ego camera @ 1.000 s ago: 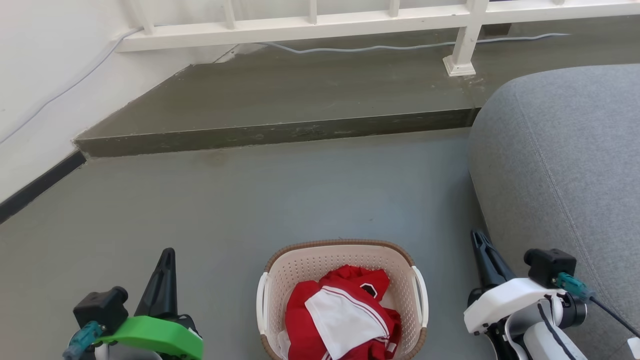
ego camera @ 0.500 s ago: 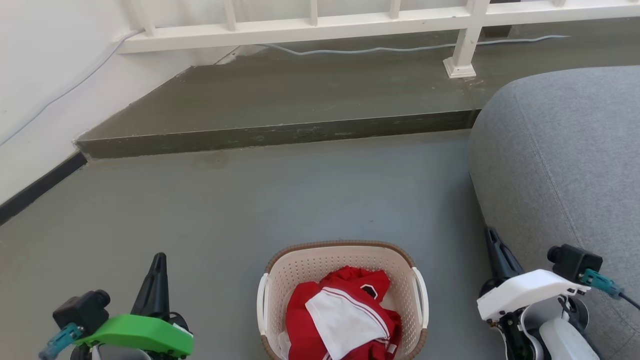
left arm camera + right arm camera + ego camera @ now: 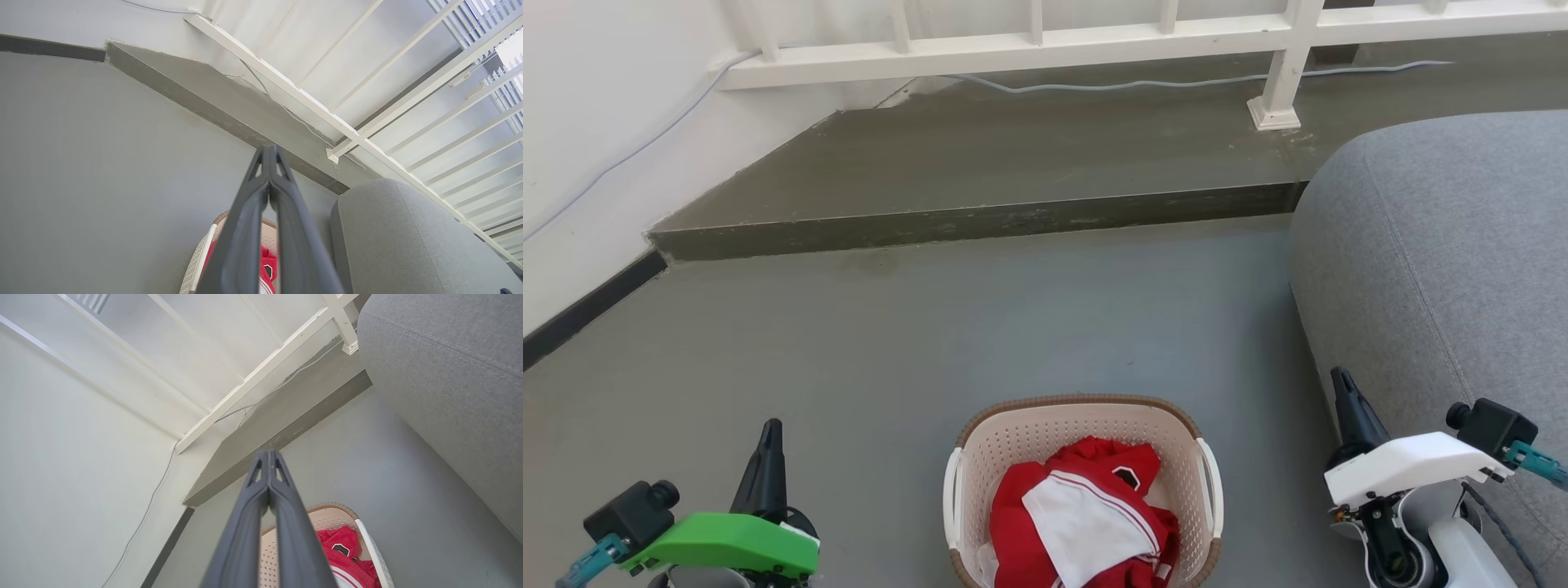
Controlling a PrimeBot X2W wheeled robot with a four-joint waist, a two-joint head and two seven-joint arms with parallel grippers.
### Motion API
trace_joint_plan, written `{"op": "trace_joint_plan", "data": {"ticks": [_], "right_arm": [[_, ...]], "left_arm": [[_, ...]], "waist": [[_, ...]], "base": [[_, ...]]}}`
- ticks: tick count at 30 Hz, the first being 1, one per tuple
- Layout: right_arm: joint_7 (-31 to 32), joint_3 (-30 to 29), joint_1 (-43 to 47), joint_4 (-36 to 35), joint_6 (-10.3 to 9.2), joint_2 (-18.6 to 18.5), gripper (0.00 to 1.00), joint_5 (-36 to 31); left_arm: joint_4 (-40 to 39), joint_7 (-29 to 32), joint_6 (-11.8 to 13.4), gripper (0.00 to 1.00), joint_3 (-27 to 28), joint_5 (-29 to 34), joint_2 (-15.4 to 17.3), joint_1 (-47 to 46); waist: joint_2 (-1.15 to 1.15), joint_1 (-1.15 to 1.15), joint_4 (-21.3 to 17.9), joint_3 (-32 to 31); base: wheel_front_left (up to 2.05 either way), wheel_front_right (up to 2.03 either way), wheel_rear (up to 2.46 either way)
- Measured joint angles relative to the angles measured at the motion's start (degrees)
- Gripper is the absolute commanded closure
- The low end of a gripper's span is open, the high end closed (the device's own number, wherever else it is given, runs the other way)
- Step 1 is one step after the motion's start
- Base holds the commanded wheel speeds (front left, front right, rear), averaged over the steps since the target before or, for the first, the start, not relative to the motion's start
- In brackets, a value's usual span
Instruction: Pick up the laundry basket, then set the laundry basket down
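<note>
The laundry basket (image 3: 1045, 437) stands on the grey floor at the bottom centre of the head view, cream and perforated with a brown rim and white side handles, holding red and white clothes (image 3: 1086, 514). My left gripper (image 3: 770, 429) is well to its left, shut and empty, apart from the handle. To the right, my right gripper (image 3: 1340, 379) is shut and empty too, beside the sofa. The left wrist view has the basket (image 3: 202, 257) low behind the shut left gripper (image 3: 269, 150). The right wrist view has the basket (image 3: 367, 535) beside the shut right gripper (image 3: 268, 455).
A grey sofa (image 3: 1445, 269) rises close on the right, next to the right arm. A raised concrete step (image 3: 980, 220) crosses ahead, with a white railing (image 3: 1094, 37) and a cable beyond it. A white wall with dark skirting (image 3: 580, 306) runs along the left.
Both grippers have drawn outward in the head view, the left toward the bottom left, the right toward the sofa. The basket stays where it was.
</note>
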Motion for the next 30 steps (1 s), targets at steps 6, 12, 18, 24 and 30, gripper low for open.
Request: {"op": "trace_joint_plan", "data": {"ticks": [6,12,18,24,30], "right_arm": [[1.4,-1.3,-0.1,-0.2,0.51,0.0,1.00,4.4],[2.8,-2.9,-0.2,-0.3,1.00,0.1,1.00,9.3],[4.0,-4.4,-0.2,-0.4,1.51,0.2,1.00,13.6],[5.0,-5.7,-0.3,-0.6,2.02,0.3,1.00,18.1],[6.3,-6.9,-0.3,-0.7,2.52,0.4,1.00,22.4]], "left_arm": [[0.2,1.3,0.0,1.00,0.7,-4.1,0.0,-0.1],[0.6,2.7,-0.1,1.00,1.5,-9.1,0.0,-0.2],[1.3,3.8,-0.2,1.00,2.0,-13.4,0.0,-0.9],[1.5,4.9,-0.2,1.00,2.9,-17.4,0.0,-1.3],[1.7,6.2,-0.4,1.00,3.4,-21.6,0.0,-1.5]], "waist": [[0.00,0.00,0.0,-0.1],[0.00,0.00,0.1,-0.2],[0.00,0.00,0.1,-0.3],[0.00,0.00,0.1,-0.4],[0.00,0.00,0.1,-0.6]], "base": [[0.00,0.00,0.00],[0.00,0.00,0.00],[0.00,0.00,0.00],[0.00,0.00,0.00],[0.00,0.00,0.00]]}}
